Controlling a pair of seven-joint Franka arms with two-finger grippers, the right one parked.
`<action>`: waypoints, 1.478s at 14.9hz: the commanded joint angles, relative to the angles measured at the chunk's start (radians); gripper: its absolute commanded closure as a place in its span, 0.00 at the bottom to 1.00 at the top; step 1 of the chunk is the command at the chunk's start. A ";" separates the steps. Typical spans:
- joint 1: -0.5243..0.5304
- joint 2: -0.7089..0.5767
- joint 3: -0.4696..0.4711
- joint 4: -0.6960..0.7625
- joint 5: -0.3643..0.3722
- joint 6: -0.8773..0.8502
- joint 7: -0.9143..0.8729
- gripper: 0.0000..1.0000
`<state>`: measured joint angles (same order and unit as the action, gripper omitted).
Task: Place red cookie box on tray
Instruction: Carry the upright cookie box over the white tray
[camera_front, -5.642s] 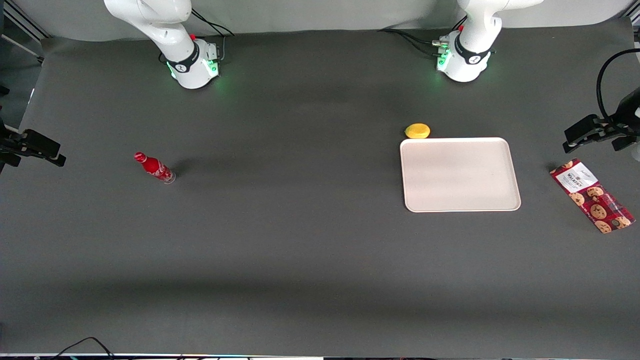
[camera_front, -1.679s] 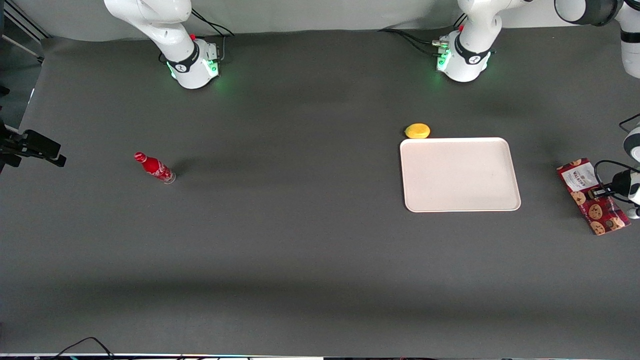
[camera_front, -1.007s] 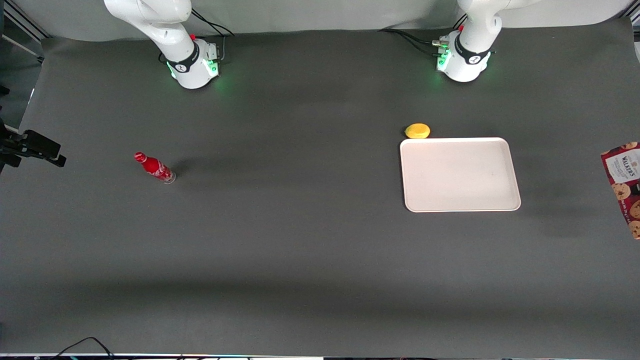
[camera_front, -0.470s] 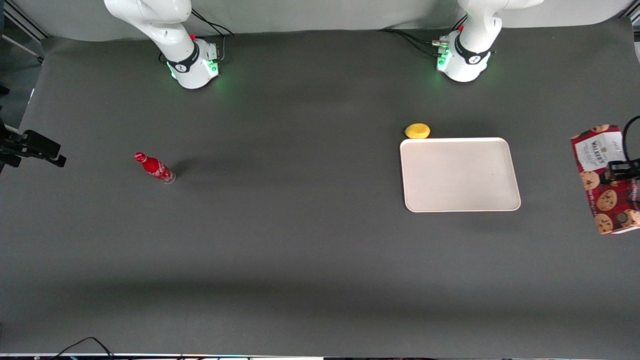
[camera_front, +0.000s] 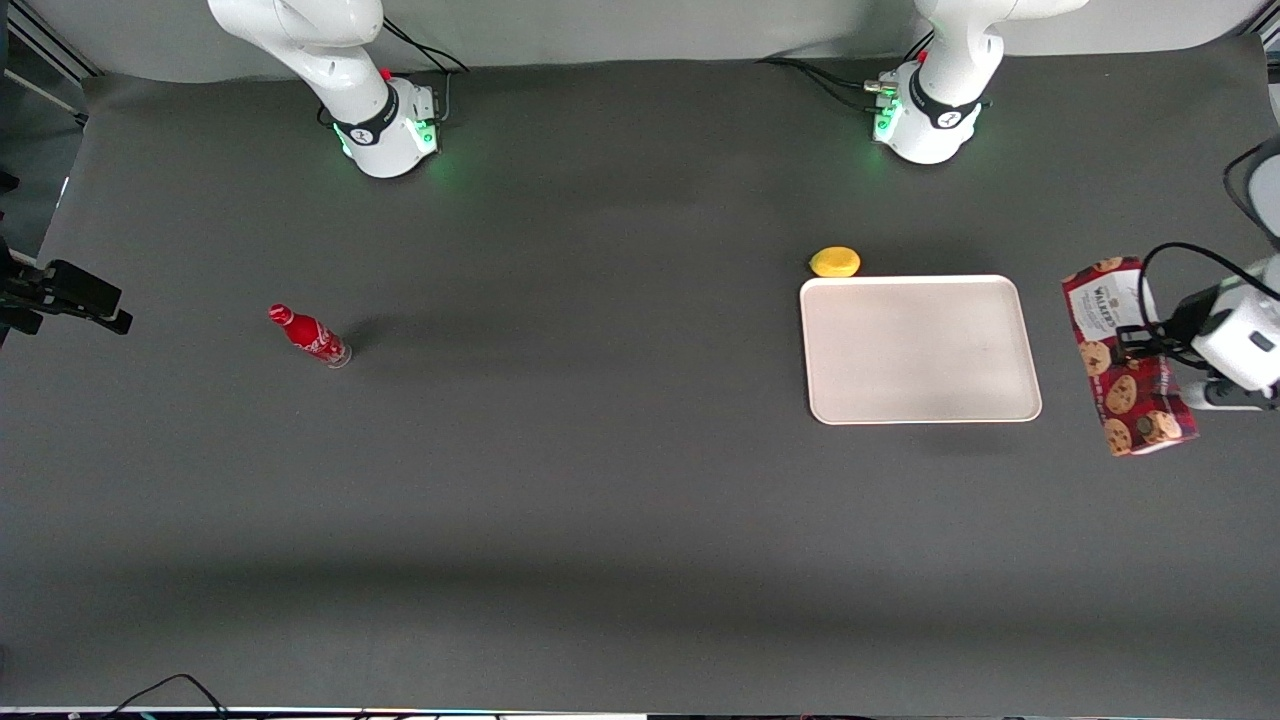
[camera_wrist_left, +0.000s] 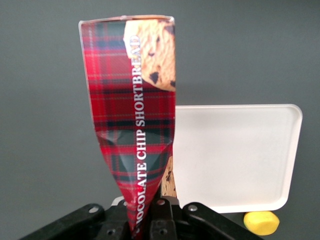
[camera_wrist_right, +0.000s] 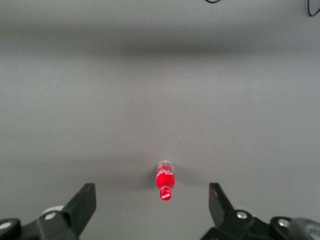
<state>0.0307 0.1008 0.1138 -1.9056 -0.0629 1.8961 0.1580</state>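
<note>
While the table (camera_front: 600, 480) carries the whole layout, the tray (camera_front: 919, 349) is the largest item on it, lying flat and bare of any load toward the working arm's end, with its long sides running across the front view. The red cookie box (camera_front: 1128, 355) is not on the tray: it hangs in the air, clear of the table, just off the tray's short edge at the working arm's end, with a strip of bare table showing between the 2. Its long axis runs roughly parallel to that short edge, the white-labelled end farther from the front camera and the cookie-printed end nearer. The gripper (camera_front: 1140, 342) is clamped across the box's narrow width near mid-length, and the wrist view shows the box (camera_wrist_left: 135, 135) pinched between the fingers (camera_wrist_left: 161, 220), its carton creased inward at the grip. From that view the tray (camera_wrist_left: 235, 155) lies just beside the box, rim close to its edge. Judgement: the coming move is a short sideways carry toward the parked arm's end, then a descent; the box, as oriented, should fit within the tray. The wrist reaches in high from the table's end. Smaller items stand apart: a yellow lemon-like object (camera_front: 835, 262) touching or just beside the tray's farther edge, and a small red bottle (camera_front: 308, 335) well away toward the parked arm's end.
</note>
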 joint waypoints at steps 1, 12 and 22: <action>-0.012 -0.144 0.003 -0.261 0.017 0.144 -0.022 1.00; -0.011 -0.138 -0.010 -0.733 0.018 0.782 -0.002 1.00; -0.011 0.016 -0.005 -0.744 0.017 0.900 0.003 1.00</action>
<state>0.0284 0.1051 0.0984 -2.6446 -0.0574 2.7934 0.1599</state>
